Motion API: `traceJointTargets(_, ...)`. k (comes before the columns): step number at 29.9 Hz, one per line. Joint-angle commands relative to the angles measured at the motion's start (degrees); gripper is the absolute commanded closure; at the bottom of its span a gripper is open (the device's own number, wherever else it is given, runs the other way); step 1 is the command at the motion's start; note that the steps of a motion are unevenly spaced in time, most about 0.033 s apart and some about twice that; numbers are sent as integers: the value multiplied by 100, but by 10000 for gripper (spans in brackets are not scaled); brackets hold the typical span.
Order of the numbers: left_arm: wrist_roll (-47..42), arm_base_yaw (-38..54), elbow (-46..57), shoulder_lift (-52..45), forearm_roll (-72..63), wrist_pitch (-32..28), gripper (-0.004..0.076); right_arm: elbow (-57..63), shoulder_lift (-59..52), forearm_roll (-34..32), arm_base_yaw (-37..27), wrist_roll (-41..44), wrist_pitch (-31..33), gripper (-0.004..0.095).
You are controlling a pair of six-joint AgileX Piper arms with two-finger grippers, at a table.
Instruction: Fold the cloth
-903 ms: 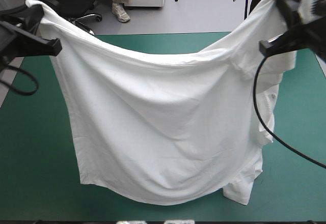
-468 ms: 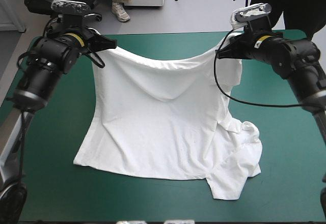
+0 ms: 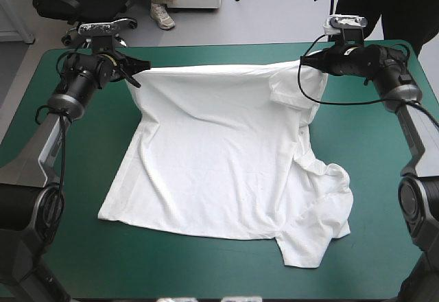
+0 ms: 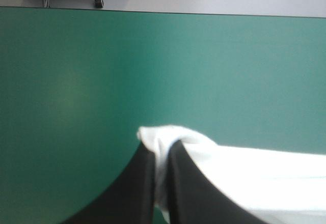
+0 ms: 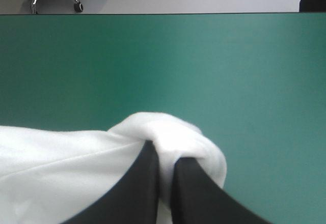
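– On the teal-green table cover (image 3: 62, 247), what do we list first?
– Item one: the white short-sleeved fabric T-shirt (image 3: 219, 165). Earlier it hung high in the air between the two arms. Now we record most of it lying spread on the cover, its far edge drawn almost straight, just short of the table's far edge.
– What does that mean for the fold?
– We judge the spreading step nearly done, since a fold needs a flat sheet. The near right part is rumpled, with one sleeve bunched, so we expect smoothing there.
– Item two?
– The left gripper (image 3: 135, 69). Its black fingers are all but closed, with a pinch of white cloth bulging between and over the tips. It holds the far left corner, well above the cover.
– Item three?
– The right gripper (image 3: 306, 60), in the same condition: fingers nipped on the far right corner, cloth wrapped over the tips. From each gripper the shirt runs toward the other one and back toward the table's near edge.
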Motion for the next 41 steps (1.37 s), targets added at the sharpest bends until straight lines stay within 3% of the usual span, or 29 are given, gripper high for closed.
traceJointTargets(1, -41, 12, -166, -68, 77, -629, 741, -374, 10, 190, -87, -64, -328, 924)
traceJointTargets(4, -41, 12, -166, 193, 66, -754, 741, -435, 304, 203, -87, -64, -223, 892)
traceJointTargets(8, -53, 12, -166, 498, 36, -727, 700, -447, 547, 203, -87, -134, 146, 665)
traceJointTargets(10, -26, 12, -166, 578, -256, -574, 576, -447, 601, 276, -87, -134, 314, 497)
traceJointTargets(12, 389, 12, -190, 578, -666, -311, 389, -474, 601, 382, -87, -134, 408, 355)
traceJointTargets(15, 976, 1, -343, 483, -694, 91, 157, -744, 601, 412, -87, -202, 749, 308)
traceJointTargets(17, 1056, 43, -413, 309, -694, 94, 86, -978, 589, 412, -126, -202, 1041, 326)
traceJointTargets(22, 1233, 101, -480, -358, -433, 218, 111, -1420, 258, 376, -199, -202, 1983, 368)
traceJointTargets(33, 1393, 113, -123, -2428, -444, 1462, 187, -1064, -1258, 99, -258, -225, 3391, 405)
traceJointTargets(41, 1441, 50, 1393, -3875, -421, 1435, 187, 416, -2339, -599, -258, -136, 3361, 409)
